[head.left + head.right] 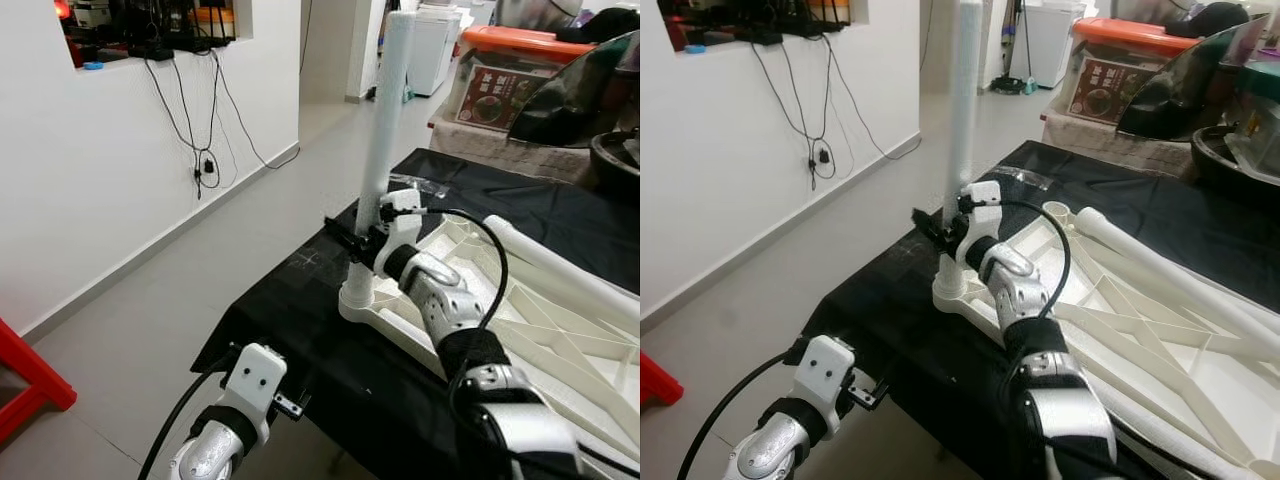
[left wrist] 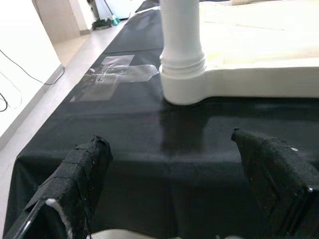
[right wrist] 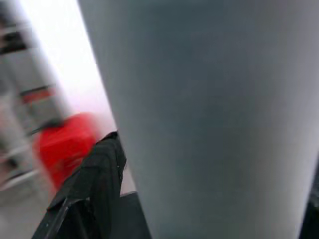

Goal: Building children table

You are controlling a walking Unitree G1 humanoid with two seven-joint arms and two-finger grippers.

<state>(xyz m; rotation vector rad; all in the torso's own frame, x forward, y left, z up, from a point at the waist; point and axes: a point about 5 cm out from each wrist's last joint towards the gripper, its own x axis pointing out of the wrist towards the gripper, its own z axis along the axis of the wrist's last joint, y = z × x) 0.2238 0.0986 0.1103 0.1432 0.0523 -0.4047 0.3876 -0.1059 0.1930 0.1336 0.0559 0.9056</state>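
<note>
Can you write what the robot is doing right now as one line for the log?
right gripper: jaws shut on table leg | leg: upright in tabletop corner socket | left gripper: jaws open, idle by black cloth

white wall [image 1: 100, 180], grey floor [image 1: 200, 290], dangling cables [image 1: 205, 150].

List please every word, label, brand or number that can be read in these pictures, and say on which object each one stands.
No text can be read with certainty.
Red-brown carton under the orange lid: it carries print and a round picture, too small and blurred to read.
White table leg, held upright by the right gripper: no marking seen.
White tabletop on the black cloth: no marking seen.
Left gripper: no label seen.
</note>
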